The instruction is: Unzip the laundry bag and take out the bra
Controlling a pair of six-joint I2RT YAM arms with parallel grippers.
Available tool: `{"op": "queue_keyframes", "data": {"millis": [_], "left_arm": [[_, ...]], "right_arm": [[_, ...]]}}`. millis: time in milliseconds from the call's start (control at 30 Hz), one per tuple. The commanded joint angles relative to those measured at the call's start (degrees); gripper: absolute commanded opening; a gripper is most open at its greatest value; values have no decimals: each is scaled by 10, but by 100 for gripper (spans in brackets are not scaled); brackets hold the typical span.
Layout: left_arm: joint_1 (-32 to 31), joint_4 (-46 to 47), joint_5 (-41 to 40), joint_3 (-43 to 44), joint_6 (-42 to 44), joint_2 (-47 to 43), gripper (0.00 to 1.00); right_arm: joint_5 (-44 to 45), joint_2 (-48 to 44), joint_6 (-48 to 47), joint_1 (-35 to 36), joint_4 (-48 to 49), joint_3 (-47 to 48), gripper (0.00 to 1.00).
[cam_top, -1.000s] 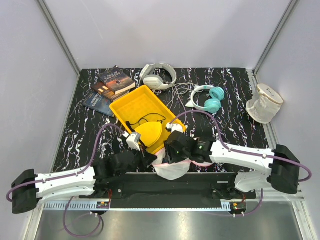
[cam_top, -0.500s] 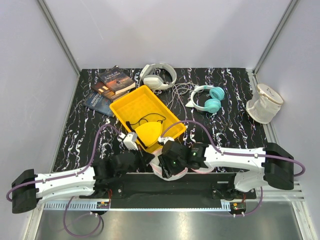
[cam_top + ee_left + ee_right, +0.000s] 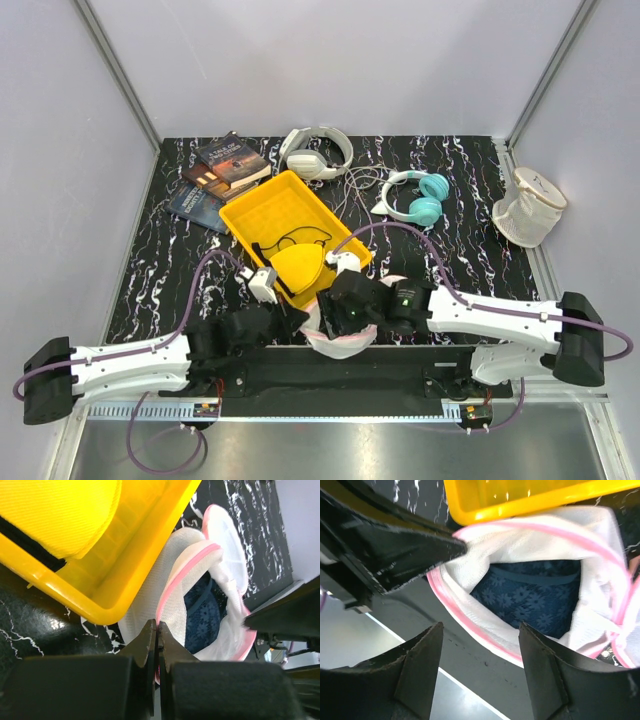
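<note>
Black marbled table (image 3: 470,170) carries everything; the laundry bag (image 3: 343,343) lies at its near edge, right against the near corner of the yellow tray (image 3: 270,205); from above it looks wider left to right than near to far, and the right arm (image 3: 480,312) covers most of it; the wrist views show what the top view hides: the pink rim gapes in a long oval, and the mouth faces up toward the right gripper (image 3: 480,630), whose fingers stand well apart just over it, holding nothing; inside, the bra (image 3: 532,600), dark blue with a small flower pattern, lies at the bottom, one strap stretched across it; the left gripper (image 3: 156,627) is pinched together on the pink rim at the bag's left side; a yellow bra (image 3: 298,265) rests in the tray; books (image 3: 225,165), white headphones (image 3: 315,152), teal headphones (image 3: 420,197) and a cream mesh bag (image 3: 528,207) sit farther off.
</note>
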Motion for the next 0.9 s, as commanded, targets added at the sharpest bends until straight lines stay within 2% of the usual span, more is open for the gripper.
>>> {"op": "queue_keyframes", "data": {"millis": [0,200,433,633,700,733,767,833,867], "left_arm": [[-8,28,-1,-11,17,-12,0],[-19,31,-7,-16,18,-20,0],[-29,36,-11,-19,21,-25,0],[-32,37,-17,-26,18,-30,0],[-33,37,-19,-26,19,-32,0],[-34,36,-19,-26,19,-31,0],[-33,36,-19,-26,18,-31,0],[-33,36,-20,-26,17,-31,0],[-33,37,-21,-27,16,-31,0]], "right_arm": [[48,-26,25,-14,-11,11,70],[54,27,32,-23,-10,15,71],[78,106,57,-24,-15,34,79],[97,153,76,-24,-30,38,79],[96,160,78,-25,-30,35,76],[97,165,78,-24,-31,35,73],[98,166,79,-25,-32,35,60],[104,167,81,-24,-39,37,45],[107,167,81,-24,-42,38,29]]}}
